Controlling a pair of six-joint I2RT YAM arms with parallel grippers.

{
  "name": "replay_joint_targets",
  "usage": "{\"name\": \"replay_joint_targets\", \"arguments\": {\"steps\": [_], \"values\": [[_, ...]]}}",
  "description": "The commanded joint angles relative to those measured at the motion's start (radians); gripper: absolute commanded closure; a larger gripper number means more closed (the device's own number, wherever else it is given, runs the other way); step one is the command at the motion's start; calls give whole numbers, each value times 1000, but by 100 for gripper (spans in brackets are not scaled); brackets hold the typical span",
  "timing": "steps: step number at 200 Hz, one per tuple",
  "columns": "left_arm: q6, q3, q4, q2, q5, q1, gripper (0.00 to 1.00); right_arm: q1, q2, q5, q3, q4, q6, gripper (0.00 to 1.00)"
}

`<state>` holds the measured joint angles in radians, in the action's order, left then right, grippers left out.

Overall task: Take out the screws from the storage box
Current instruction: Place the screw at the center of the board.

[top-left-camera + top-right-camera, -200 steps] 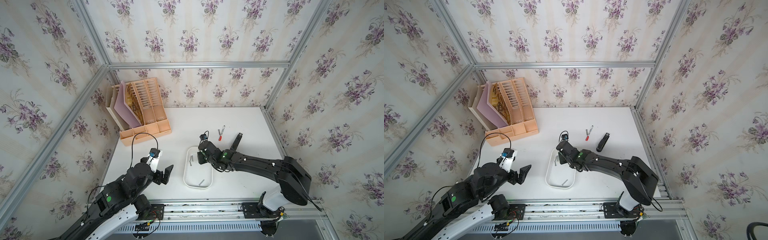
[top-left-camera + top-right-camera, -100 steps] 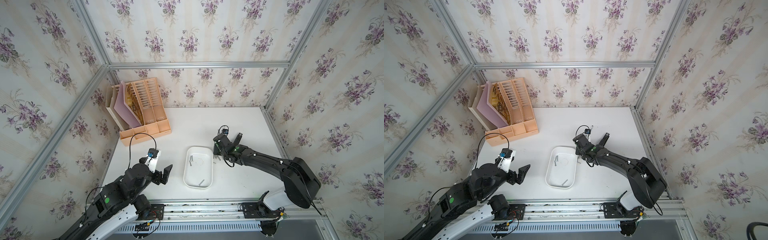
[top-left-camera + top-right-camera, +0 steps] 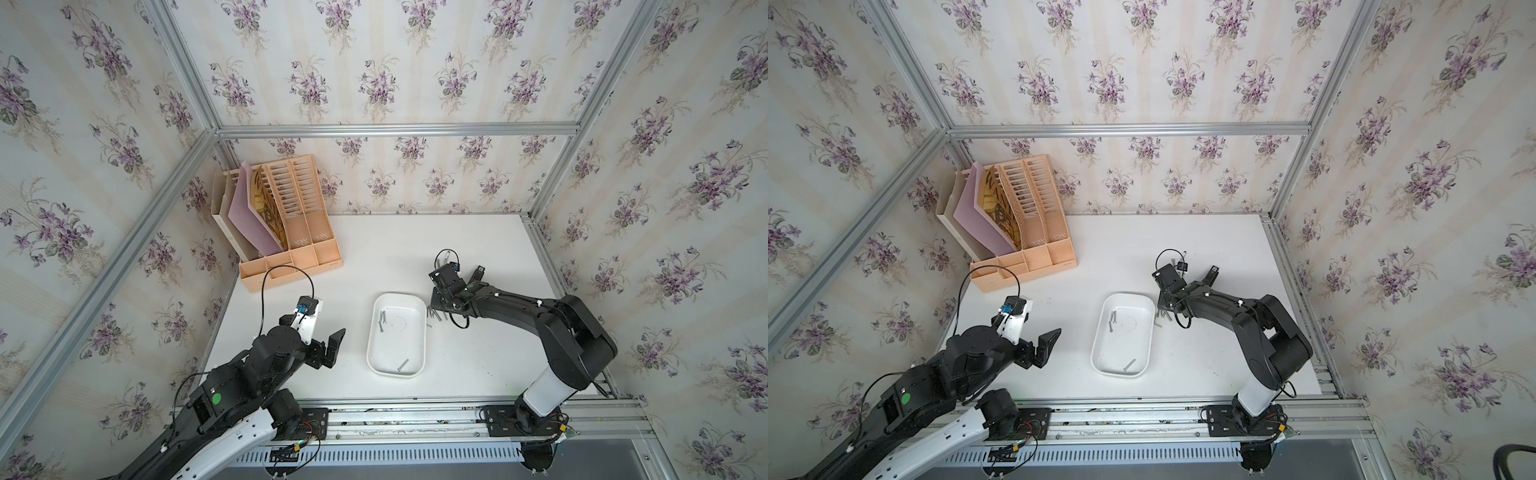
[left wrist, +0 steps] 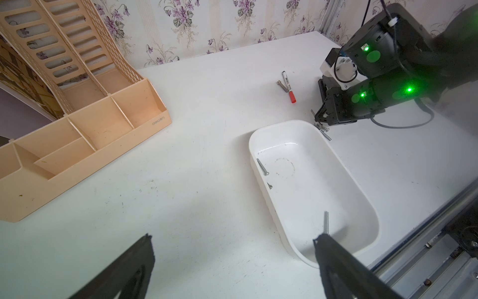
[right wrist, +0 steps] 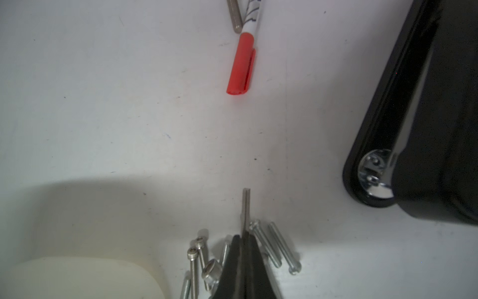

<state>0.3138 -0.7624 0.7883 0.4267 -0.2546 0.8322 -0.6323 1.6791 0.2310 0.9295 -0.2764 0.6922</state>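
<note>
Screw (image 5: pixel 245 204) pinched in right hand (image 5: pixel 244 236); left hand (image 4: pixel 234 236) spread; embossed label (image 4: pixel 158 121) on organizer (image 4: pixel 90 134) illegible.

Four screws (image 4: pixel 262 167) lying inside one box (image 4: pixel 323 186). At least seven more lying just beside box, another sitting pinched in right gripper (image 5: pixel 244 236). One marker (image 4: pixel 288 85), one thicker bolt (image 5: pixel 234 15), one stapler (image 5: pixel 426 129) lying past box; one file organizer (image 4: pixel 103 124) standing well apart.
</note>
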Motion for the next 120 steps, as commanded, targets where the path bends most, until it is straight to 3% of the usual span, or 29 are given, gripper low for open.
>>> {"name": "replay_joint_targets", "arguments": {"steps": [1,28,97,120], "values": [[2,-7,-13,-16,-14,1,1,3,30,-39,16,-13,8,100],[3,-6,-12,-2,-16,1,1,5,45,-54,23,-14,6,100],[6,-5,-15,18,4,0,1,5,16,-48,14,-7,3,70],[8,-8,-12,57,32,0,1,5,-30,-55,-14,23,0,70]]}}
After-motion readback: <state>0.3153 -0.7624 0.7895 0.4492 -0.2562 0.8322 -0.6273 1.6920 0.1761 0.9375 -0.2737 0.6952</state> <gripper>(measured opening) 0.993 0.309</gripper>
